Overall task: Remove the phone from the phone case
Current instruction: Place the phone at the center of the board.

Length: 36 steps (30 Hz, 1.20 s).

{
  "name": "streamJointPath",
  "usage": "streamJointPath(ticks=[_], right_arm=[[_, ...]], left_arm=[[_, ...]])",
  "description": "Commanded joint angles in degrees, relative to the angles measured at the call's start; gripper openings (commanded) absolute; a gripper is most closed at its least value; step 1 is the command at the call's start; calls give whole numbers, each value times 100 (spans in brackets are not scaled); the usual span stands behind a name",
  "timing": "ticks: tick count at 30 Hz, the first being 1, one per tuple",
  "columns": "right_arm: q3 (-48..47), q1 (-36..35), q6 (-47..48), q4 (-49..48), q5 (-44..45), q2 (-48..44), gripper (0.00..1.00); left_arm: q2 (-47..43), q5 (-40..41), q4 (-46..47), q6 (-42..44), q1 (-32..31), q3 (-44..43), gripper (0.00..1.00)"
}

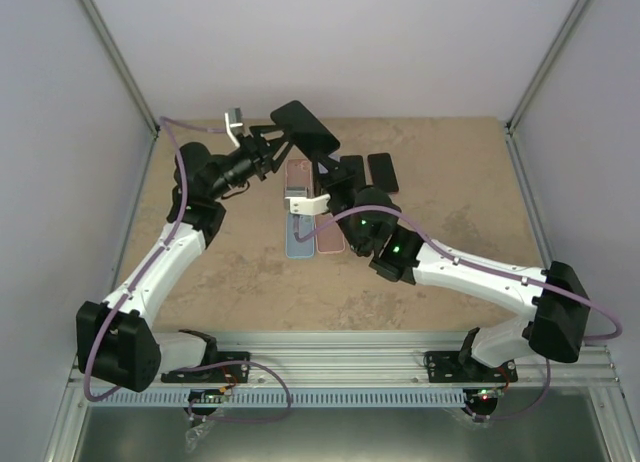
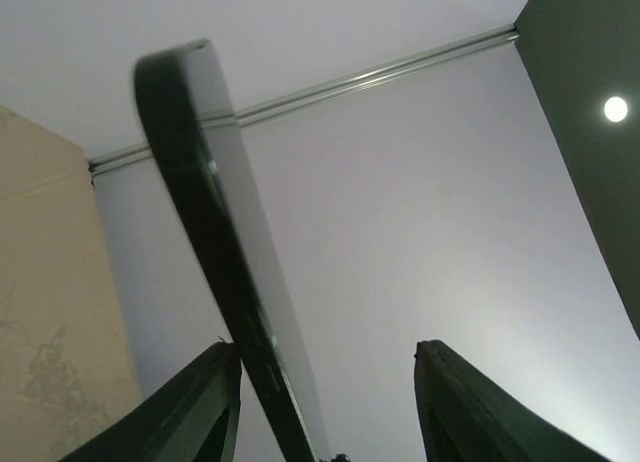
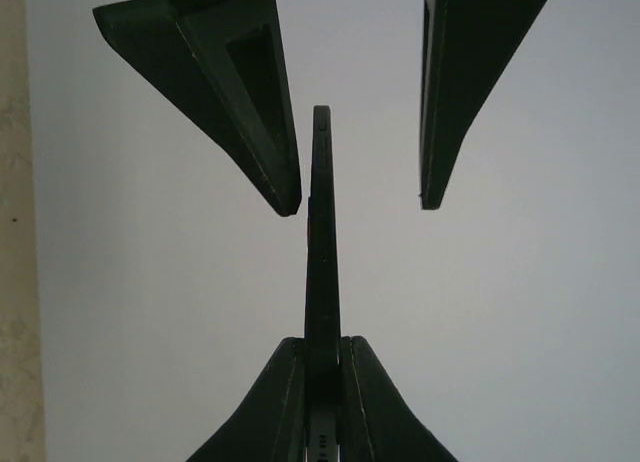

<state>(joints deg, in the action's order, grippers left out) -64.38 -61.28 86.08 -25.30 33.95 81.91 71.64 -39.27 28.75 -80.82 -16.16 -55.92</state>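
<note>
**Right gripper [image 3: 322,354] has the phone, left one is half open**

The right gripper is clamped shut on the bottom edge of the phone [image 3: 321,232]. In the right wrist view the phone is dead edge-on, lower middle of the frame. The left gripper [image 2: 325,354] is open around the other end. Its 2 fingers [image 3: 250,132] straddle the phone at the top of that view, and the left one looks to be touching it or very nearly.

In the top view the phone [image 1: 305,127] is up off the table [image 1: 230,272], upper middle of the frame, between the 2 arms.

On progress, my guess is we're mid-job. The phone is lifted and held, but it's 1 dark slab in every view, and I can't tell whether a case is on it. Nothing shows a case coming away.

Below it, mid-frame, a blue slab [image 1: 299,240] and a pink slab [image 1: 328,234] lie side by side. There are 2 black slabs [image 1: 382,172] just right of them. I can't tell if any of those is an empty case. If the case is on, the peel itself is what's left.
</note>
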Motion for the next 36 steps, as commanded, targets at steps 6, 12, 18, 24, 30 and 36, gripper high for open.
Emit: streamJointPath(ticks=[6,12,18,24,30,36], right_arm=[[276,-155,851,-1406,54,-3,1],[624,-205,1409,-2006,-37,39,0],[876,-218,1721,-2419,-129,43,0],[848,-236,1515,-2216,-34,5,24],[1155,-240,1367,-1965,-11,-169,72],[1159,-240,321,-474,86,-455,83]], left_arm=[[45,136,75,-117,-27,112,38],[86,239,-38,-202,-18,257,26],[105,252,16,-284,-1,258,13],[67,246,-15,-201,53,308,0],[84,181,-144,67,139,294,0],[128,180,-362,408,195,148,0]])
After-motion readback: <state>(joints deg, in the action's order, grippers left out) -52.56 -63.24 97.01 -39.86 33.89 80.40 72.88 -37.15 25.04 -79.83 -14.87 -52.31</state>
